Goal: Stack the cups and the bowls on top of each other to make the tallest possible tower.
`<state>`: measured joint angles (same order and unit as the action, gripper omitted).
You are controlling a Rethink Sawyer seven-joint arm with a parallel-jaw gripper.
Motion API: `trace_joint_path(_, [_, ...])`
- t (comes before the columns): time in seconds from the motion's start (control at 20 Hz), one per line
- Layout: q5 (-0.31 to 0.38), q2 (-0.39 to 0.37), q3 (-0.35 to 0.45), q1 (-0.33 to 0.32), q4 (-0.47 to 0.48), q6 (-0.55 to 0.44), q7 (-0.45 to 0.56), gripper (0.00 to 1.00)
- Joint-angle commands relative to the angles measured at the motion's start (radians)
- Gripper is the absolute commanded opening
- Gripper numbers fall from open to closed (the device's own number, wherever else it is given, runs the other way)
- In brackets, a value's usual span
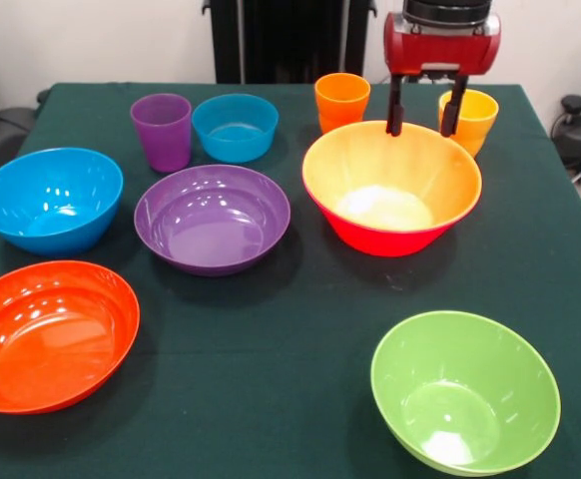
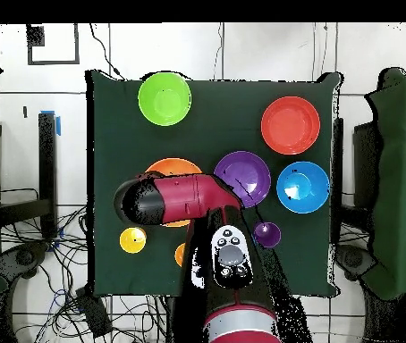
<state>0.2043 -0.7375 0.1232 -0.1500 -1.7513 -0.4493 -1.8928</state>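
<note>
I had the gripper (image 1: 423, 118) hanging straight down over the large orange bowl, fingers spread, holding nothing.

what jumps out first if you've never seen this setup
Bright bowls spread over a dark green table: the large orange bowl in the middle, the green bowl nearest the front camera. The red gripper hangs open over the orange bowl, in front of two cups.
</note>
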Motion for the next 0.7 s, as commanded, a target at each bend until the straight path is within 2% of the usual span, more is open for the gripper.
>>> trace_joint_path(0.05, [-0.008, 0.062, 0.029, 0.006, 0.023, -0.019, -0.092, 1.00])
trace_joint_path(0.7, [-0.023, 0.054, -0.012, 0.039, 0.011, 0.036, -0.158, 1.00])
